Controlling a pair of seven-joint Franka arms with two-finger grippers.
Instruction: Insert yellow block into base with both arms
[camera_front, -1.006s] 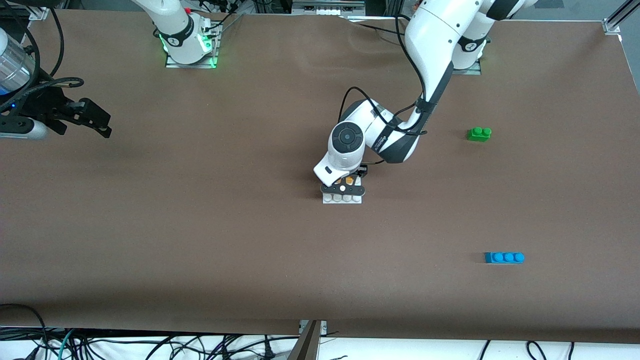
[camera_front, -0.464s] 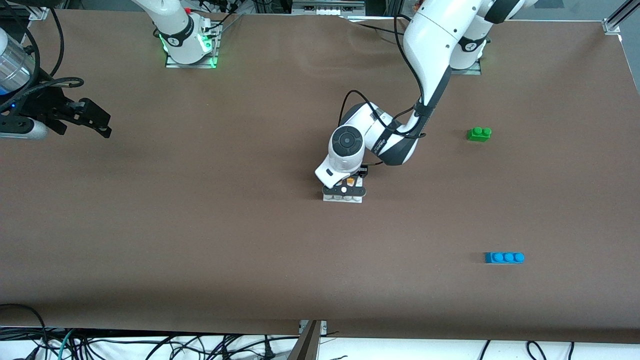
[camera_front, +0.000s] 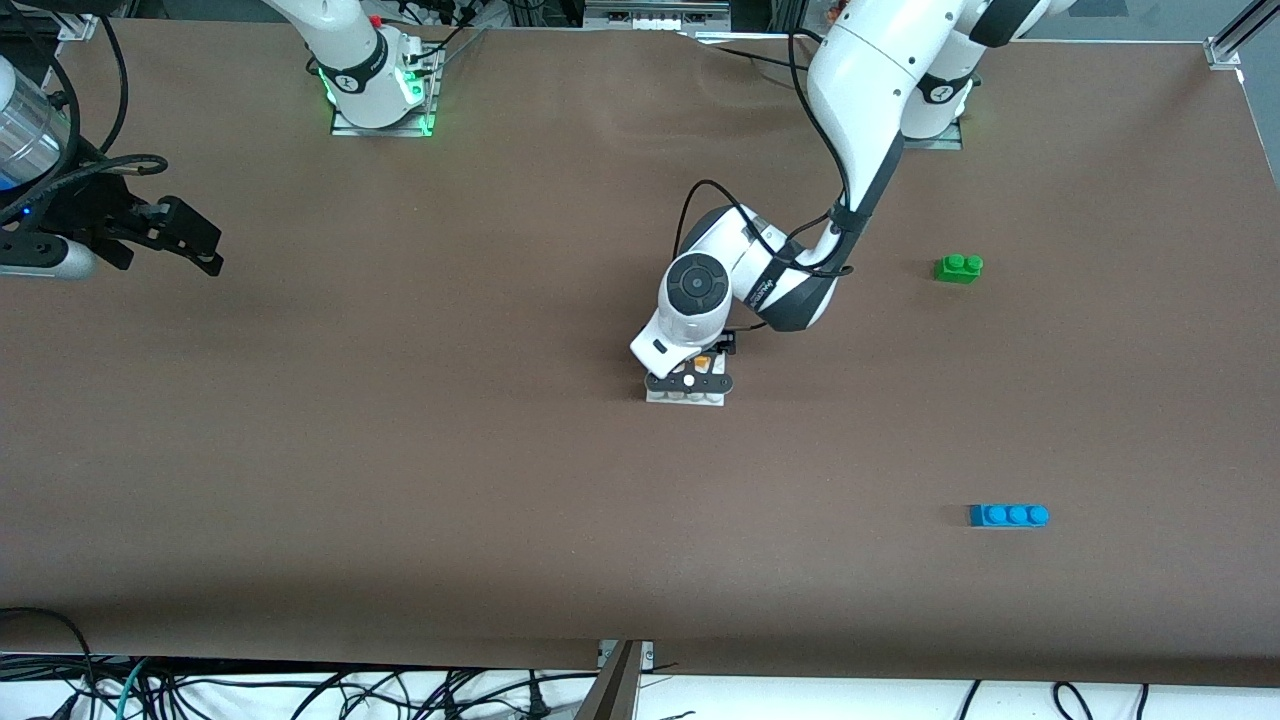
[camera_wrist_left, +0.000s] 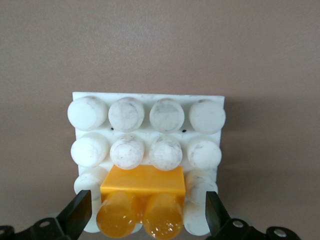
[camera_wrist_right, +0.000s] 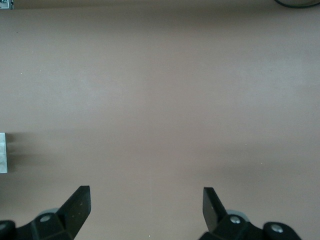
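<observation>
The white base (camera_front: 686, 397) lies in the middle of the table. In the left wrist view the base (camera_wrist_left: 150, 96) shows its 4x4 studs. The yellow block (camera_wrist_left: 142, 182) sits on it, in the second stud row from the base's back edge. In the front view only a bit of the yellow block (camera_front: 702, 360) shows under the left hand. My left gripper (camera_front: 690, 373) hangs low over the base. It (camera_wrist_left: 147, 216) is open, one finger on each side of the block with gaps between. My right gripper (camera_front: 210, 250) waits open and empty at the right arm's end of the table, and it (camera_wrist_right: 147, 210) shows over bare table.
A green two-stud brick (camera_front: 958, 268) lies toward the left arm's end of the table. A blue three-stud brick (camera_front: 1008, 515) lies nearer to the front camera at that end. The arm bases stand along the table's back edge.
The left hand has opened wider over the base, and about the same amount of the yellow block shows in the front view. The right arm has not moved.
</observation>
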